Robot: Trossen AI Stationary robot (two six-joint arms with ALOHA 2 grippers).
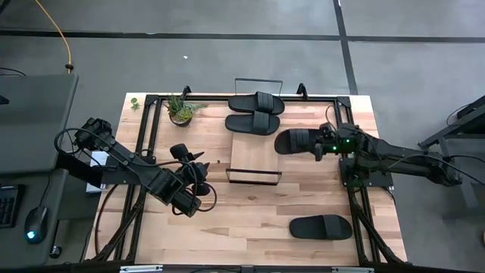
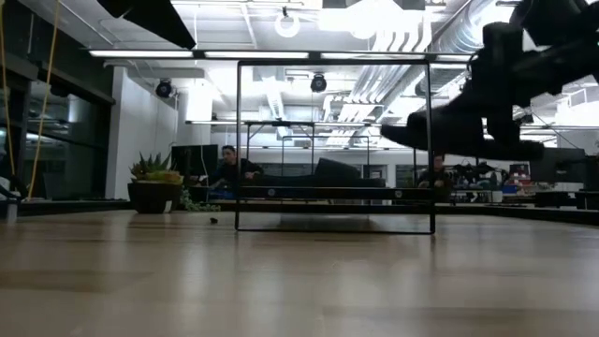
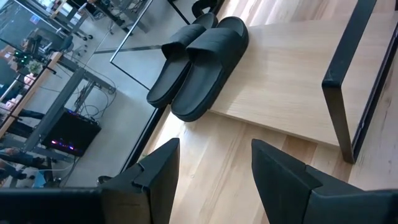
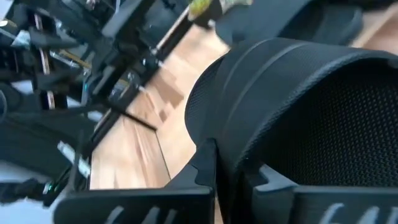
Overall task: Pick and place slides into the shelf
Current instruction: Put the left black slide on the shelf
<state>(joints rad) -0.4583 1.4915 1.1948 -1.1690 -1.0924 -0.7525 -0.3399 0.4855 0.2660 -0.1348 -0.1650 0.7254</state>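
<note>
1. Nearest slide (image 1: 320,227) lies flat on the table (image 1: 250,220), long axis left-right.
2. Left hand (image 1: 198,161) idles beside the shelf (image 1: 254,162), fingers apart, empty.
3. Right hand (image 1: 322,145) clamps the lifted slide (image 1: 297,141), lengthwise toward the shelf.
4. Two slides (image 1: 255,112) sit side by side on the shelf's far end.

High cam looks straight down, whole worktop (image 1: 250,220) in frame. Low cam sits at worktop level, looks flat across it into the room; shares the shelf (image 2: 334,145) and potted plant (image 2: 154,184) with high. Left wrist cam looks past its own fingers (image 3: 158,180) at the shelf end, close. Right wrist cam is jammed up against a slide (image 4: 298,118).
</note>
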